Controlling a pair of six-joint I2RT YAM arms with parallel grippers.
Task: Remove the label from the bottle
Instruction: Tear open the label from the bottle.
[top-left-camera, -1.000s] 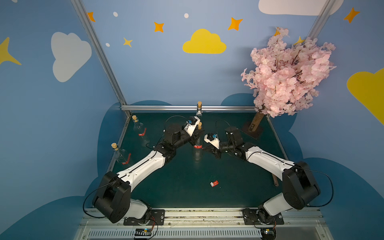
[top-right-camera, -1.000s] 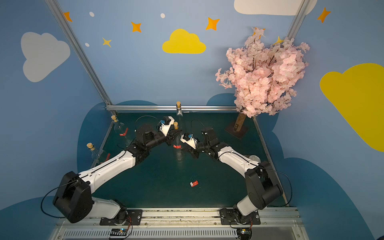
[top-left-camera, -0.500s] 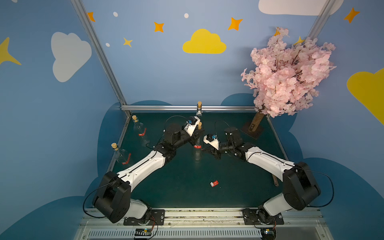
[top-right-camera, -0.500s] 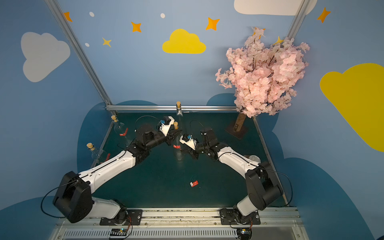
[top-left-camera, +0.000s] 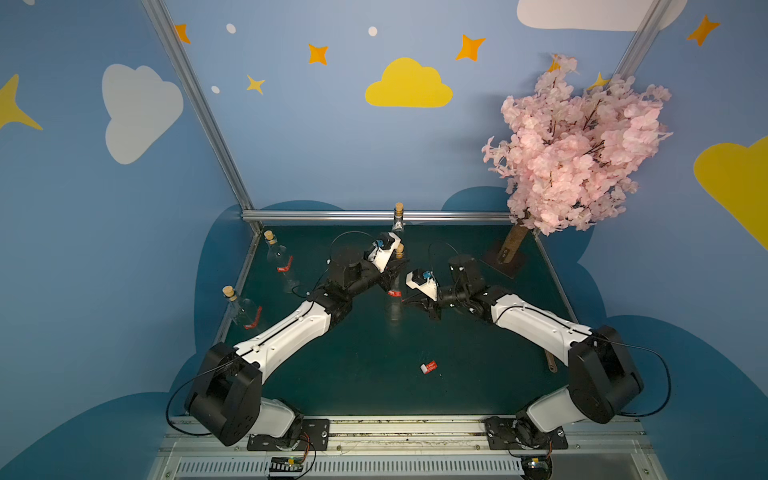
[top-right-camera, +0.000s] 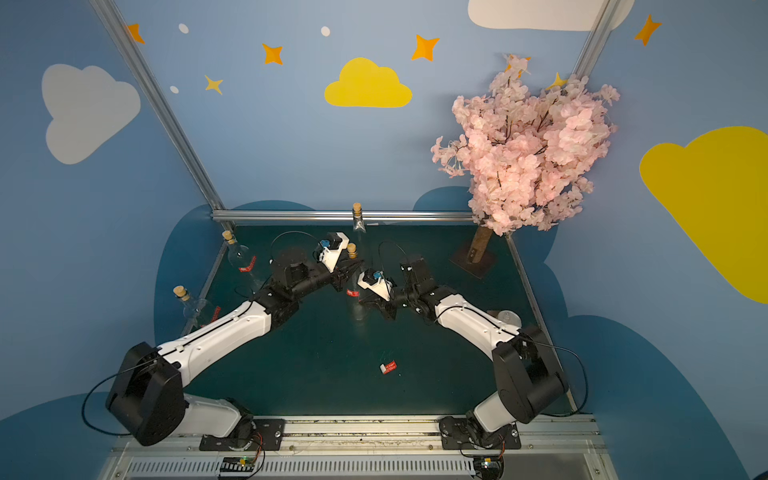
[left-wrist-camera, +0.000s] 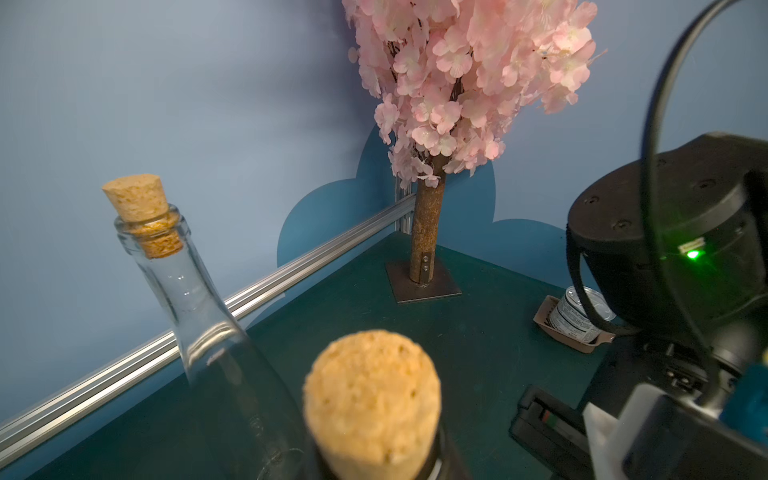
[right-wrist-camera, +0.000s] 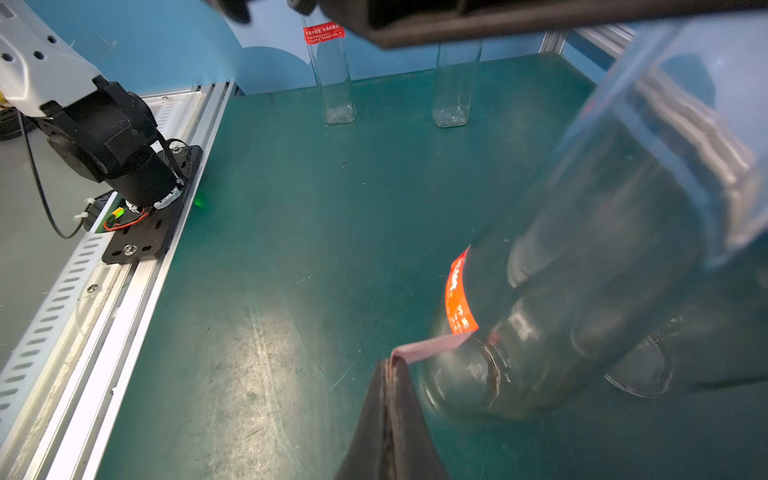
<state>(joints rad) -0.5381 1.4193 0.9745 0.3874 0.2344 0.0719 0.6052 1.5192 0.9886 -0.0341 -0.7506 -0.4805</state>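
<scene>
Green tabletop (top-left-camera: 365, 374) inside a blue-walled cell with cloud and star decals. A pink blossom tree (top-left-camera: 573, 145) is standing at the 2 o'clock corner.

- The bottle (top-left-camera: 395, 309), clear glass and corked, is sitting just toward 12 o'clock from the tabletop's centre in both top views. I cannot tell whether its base is touching the surface.
- The left tool (top-left-camera: 398, 266) is reaching in from 9 o'clock and clamping the bottle's neck just under the cork (left-wrist-camera: 372, 399). Its jaws are drawn nearly together on the glass.
- The right tool (right-wrist-camera: 392, 368) is working at the bottle's 3 o'clock side. Its jaws are pressed fully together and are pinching the free end of the red label (right-wrist-camera: 457, 295).
- The label is partly peeled. A pale strip is running from the glass to the tool tips, and the rest is clinging to the bottle wall.
- A red-and-white scrap (top-left-camera: 429, 368) is lying on the tabletop toward 5 o'clock, well apart from the bottle.
- Two labelled spare bottles (top-left-camera: 277, 261) (top-left-camera: 245, 309) are standing along the 9 o'clock edge.
</scene>
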